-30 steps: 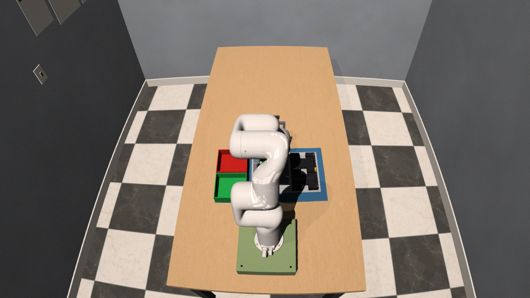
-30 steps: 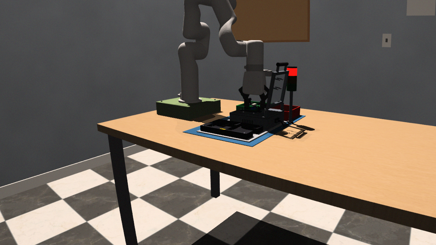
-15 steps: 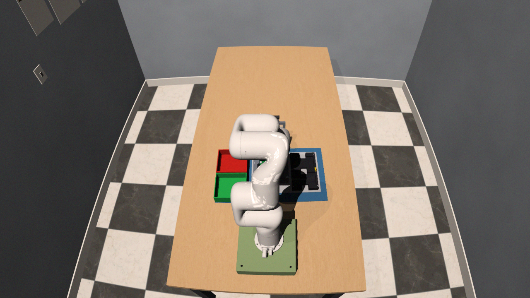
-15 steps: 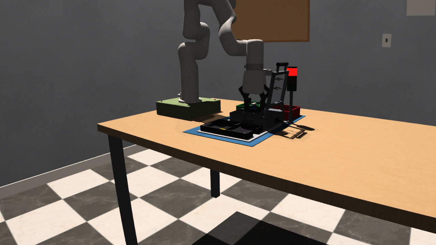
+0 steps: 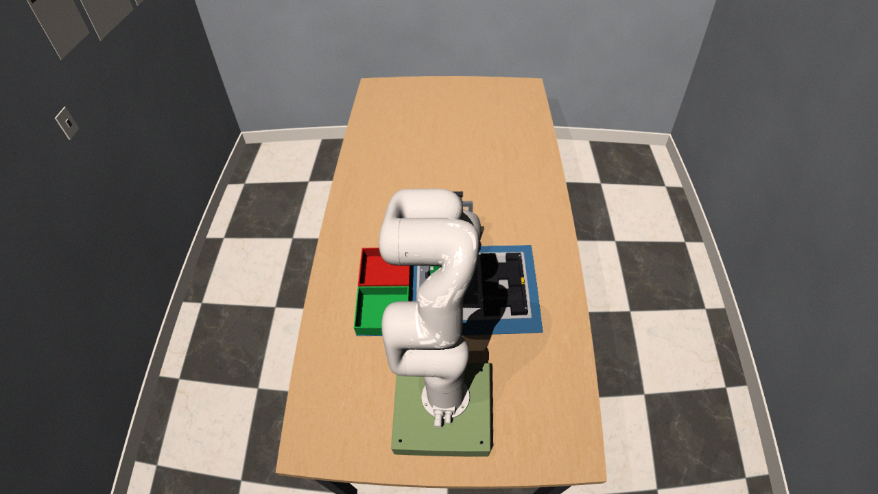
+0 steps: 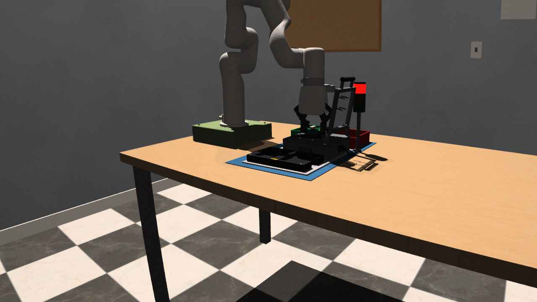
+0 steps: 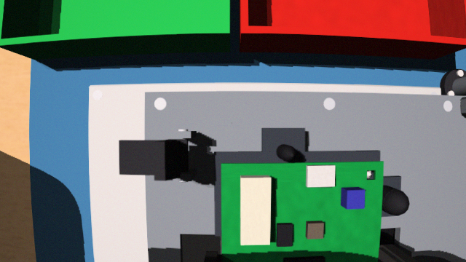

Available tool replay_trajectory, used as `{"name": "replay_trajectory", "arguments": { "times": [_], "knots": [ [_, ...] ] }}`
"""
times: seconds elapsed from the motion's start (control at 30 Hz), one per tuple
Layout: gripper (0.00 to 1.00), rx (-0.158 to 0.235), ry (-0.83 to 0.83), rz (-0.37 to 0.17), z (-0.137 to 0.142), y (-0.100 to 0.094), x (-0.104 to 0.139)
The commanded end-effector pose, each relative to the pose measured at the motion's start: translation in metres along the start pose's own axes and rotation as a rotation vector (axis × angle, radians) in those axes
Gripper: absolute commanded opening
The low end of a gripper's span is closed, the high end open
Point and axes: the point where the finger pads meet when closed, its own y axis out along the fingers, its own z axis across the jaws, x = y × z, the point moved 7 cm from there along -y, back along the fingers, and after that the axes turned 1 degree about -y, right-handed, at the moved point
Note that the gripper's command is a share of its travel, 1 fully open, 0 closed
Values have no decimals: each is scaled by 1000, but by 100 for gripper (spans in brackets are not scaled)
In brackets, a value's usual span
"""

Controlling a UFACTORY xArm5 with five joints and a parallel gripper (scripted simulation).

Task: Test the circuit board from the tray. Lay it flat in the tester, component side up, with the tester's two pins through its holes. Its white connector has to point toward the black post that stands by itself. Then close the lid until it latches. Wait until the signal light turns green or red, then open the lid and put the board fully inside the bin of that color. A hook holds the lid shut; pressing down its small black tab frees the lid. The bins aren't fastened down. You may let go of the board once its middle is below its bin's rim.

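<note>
Top view: a wooden bench (image 5: 448,135) (image 6: 431,176) with the arm's green base block (image 5: 429,443) (image 6: 210,134) by the near edge, between the two near corners. Farther in, a blue mat (image 5: 535,325) (image 6: 309,177) (image 7: 54,109), well apart from the far edge. On the left edge's side of it, a red bin (image 5: 386,268) (image 6: 363,139) (image 7: 349,22) and a green bin (image 5: 381,307) (image 6: 295,131) (image 7: 145,18), side by side, green nearer the near edge. Toward the right edge, a black tray (image 5: 515,300) (image 6: 279,161). Between bins and tray, the tester (image 5: 471,288) (image 6: 315,145) (image 7: 182,215), largely hidden from above by the arm.

Exterior view: lid (image 6: 333,112) standing open, tilted, toward the far edge; signal light (image 6: 359,88) glowing red behind it. End effector (image 6: 314,129) (image 7: 300,255) pointing down over the tester, clamped on the circuit board (image 5: 434,270) (image 6: 314,130) (image 7: 338,218), fingers wide apart across it.

Wrist view: board at the tester, component side up, outside both bins. Cream block (image 7: 255,211) on its left part, white block (image 7: 320,176) near its upper edge. Something pale partly visible through the corner hole (image 7: 370,175); exact height above the pins impossible to tell.
</note>
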Motion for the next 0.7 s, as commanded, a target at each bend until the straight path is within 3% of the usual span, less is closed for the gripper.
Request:
{"name": "replay_trajectory", "arguments": {
  "times": [0.0,0.67],
  "knots": [
    [79,4,0,0,1,-2,0],
    [79,4,0,0,1,-7,0]
  ]
}}
